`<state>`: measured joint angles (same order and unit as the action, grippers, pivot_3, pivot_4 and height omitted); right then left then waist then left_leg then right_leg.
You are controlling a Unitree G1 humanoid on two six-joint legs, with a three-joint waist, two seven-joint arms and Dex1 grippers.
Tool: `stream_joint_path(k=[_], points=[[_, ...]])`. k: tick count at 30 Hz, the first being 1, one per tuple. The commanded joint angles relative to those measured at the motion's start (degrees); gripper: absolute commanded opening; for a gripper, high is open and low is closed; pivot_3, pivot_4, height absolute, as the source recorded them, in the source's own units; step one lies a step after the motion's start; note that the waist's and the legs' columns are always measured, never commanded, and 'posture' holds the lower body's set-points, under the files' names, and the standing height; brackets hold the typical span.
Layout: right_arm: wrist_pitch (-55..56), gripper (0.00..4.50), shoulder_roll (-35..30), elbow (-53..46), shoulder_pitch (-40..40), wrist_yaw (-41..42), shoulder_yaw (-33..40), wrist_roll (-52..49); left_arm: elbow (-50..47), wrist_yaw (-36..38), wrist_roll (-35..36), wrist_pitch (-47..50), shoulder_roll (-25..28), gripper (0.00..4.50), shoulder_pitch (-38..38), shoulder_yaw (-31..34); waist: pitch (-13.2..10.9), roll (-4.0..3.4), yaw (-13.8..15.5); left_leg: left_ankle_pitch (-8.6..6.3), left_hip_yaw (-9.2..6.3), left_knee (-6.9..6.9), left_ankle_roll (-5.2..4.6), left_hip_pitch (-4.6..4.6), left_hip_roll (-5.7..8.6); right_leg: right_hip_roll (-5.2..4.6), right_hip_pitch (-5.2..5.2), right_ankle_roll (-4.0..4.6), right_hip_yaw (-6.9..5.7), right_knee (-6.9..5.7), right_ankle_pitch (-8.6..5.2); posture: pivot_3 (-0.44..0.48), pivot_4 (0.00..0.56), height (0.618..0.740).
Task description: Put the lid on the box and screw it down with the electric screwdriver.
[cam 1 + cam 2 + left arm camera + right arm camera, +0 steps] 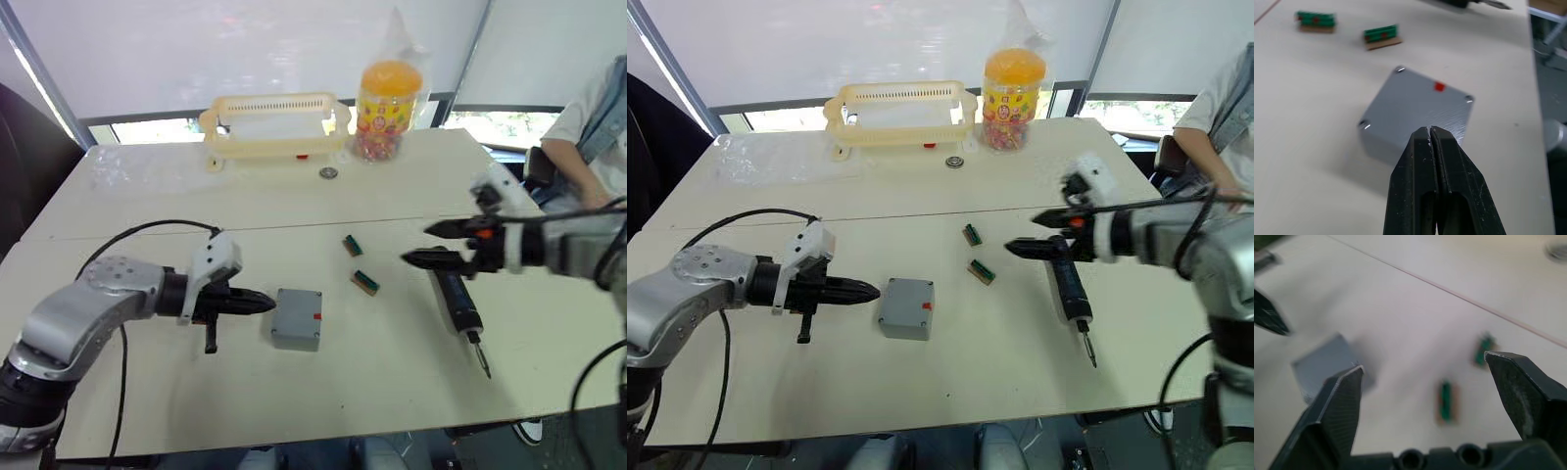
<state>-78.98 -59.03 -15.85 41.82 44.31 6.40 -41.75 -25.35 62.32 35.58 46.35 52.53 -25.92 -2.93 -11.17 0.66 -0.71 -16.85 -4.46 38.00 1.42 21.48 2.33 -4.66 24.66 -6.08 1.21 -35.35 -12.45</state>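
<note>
Lid (297, 315) sits on box (1376, 142); left gripper (266, 304) pinched together beside it, right gripper (416, 245) spread wide, empty, above the electric screwdriver (458, 308).

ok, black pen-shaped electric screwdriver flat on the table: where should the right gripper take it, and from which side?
Probably mid-barrel of the black pen-shaped electric screwdriver, from above, fingers straddling its width. It lies flat, thin metal bit toward the robot, so the thick black body is the widest graspable part. The open right gripper hovers near its far end.

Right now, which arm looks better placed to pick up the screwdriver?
The right. Its open gripper hovers just above the screwdriver, while the left gripper is shut beside the box.
</note>
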Motion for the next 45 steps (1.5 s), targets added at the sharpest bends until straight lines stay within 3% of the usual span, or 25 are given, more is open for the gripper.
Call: stream_joint_path(k=[1,7,20,26,30,32,36,39,42,45], points=[[-11.7,4.45,-8.8,11.4,4.0,1.0,-6.4,1.3,-3.4,2.5,0.0,-2.4,0.2,0.00,-3.0,-1.6,0.0,-0.04,-0.4,-0.04,0.05,0.00,-0.06,-0.02,-0.02,0.02,-0.01,-0.02,0.01,0.03,0.02,0.000,0.150,0.740],[-13.5,4.45,-15.1,21.1,3.8,4.6,-18.4,-1.3,-5.2,4.1,-1.8,-4.0,1.0,0.00,-3.6,-4.4,0.0,-0.03,-0.3,-0.11,0.21,0.01,-0.20,0.08,0.01,-0.04,0.02,-0.16,0.09,0.21,0.09,0.000,0.150,0.740],[-13.5,4.45,-6.8,30.4,7.0,1.7,-23.6,2.2,-6.7,1.7,-0.9,-3.3,0.4,0.00,-1.4,-3.7,0.0,-0.05,-0.2,-0.13,0.30,0.01,-0.24,0.01,0.00,0.04,0.04,-0.22,0.15,0.13,0.12,0.000,0.150,0.740],[-13.1,4.45,-3.3,27.5,3.1,-2.3,-23.9,6.0,-7.9,-0.8,0.2,-2.3,-0.7,0.00,0.0,-3.0,0.0,0.01,0.0,-0.13,0.25,0.05,-0.23,0.03,0.00,0.04,0.04,-0.22,0.14,0.13,0.12,0.000,0.150,0.740],[-12.5,2.57,-1.9,23.8,0.0,-4.7,-23.4,8.2,-8.5,-2.0,0.5,-1.8,-0.8,0.00,0.6,-2.6,0.1,0.20,0.0,-0.13,0.19,0.07,-0.23,-0.05,0.00,0.05,-0.08,-0.22,0.10,0.14,0.12,0.000,0.150,0.740],[-13.0,1.70,-1.3,22.1,-1.7,-5.5,-22.4,8.5,-8.5,-2.4,0.8,-1.6,-0.6,0.00,0.9,-2.2,0.2,0.34,0.0,-0.13,0.18,0.10,-0.23,-0.09,0.00,0.05,-0.14,-0.22,0.09,0.14,0.12,0.000,0.150,0.740],[-12.7,1.69,2.1,23.7,-1.1,-7.7,-16.3,10.1,-6.3,-3.9,0.8,-1.6,-1.2,0.00,1.6,-0.7,0.5,0.78,0.0,-0.13,0.07,0.14,-0.23,-0.12,-0.01,0.05,-0.23,-0.21,0.03,0.15,0.11,0.000,0.150,0.740],[-7.4,1.69,5.9,28.3,5.9,-9.1,-8.6,11.0,-2.1,-4.2,0.4,-2.2,-1.4,0.00,1.3,0.9,0.5,0.86,-0.7,-0.13,0.11,0.19,-0.23,-0.15,0.00,0.07,-0.25,-0.12,0.07,0.17,0.16,0.000,0.150,0.740],[-0.6,1.69,9.0,27.0,12.9,-8.7,1.5,8.1,2.8,-4.6,0.4,-2.3,-3.0,0.00,-0.7,1.4,0.0,-0.04,-1.5,-0.09,0.23,0.24,-0.21,-0.07,0.05,0.05,-0.12,-0.23,0.25,0.16,0.39,0.000,0.150,0.740],[1.5,1.69,14.8,20.8,13.3,-10.7,10.8,4.0,5.8,-4.1,-0.2,-3.0,-4.1,0.00,-2.0,0.9,-0.1,-0.19,-1.4,-0.08,0.30,0.10,-0.21,0.07,0.07,0.13,0.17,-0.39,0.22,-0.06,0.48,0.000,0.150,0.740]])
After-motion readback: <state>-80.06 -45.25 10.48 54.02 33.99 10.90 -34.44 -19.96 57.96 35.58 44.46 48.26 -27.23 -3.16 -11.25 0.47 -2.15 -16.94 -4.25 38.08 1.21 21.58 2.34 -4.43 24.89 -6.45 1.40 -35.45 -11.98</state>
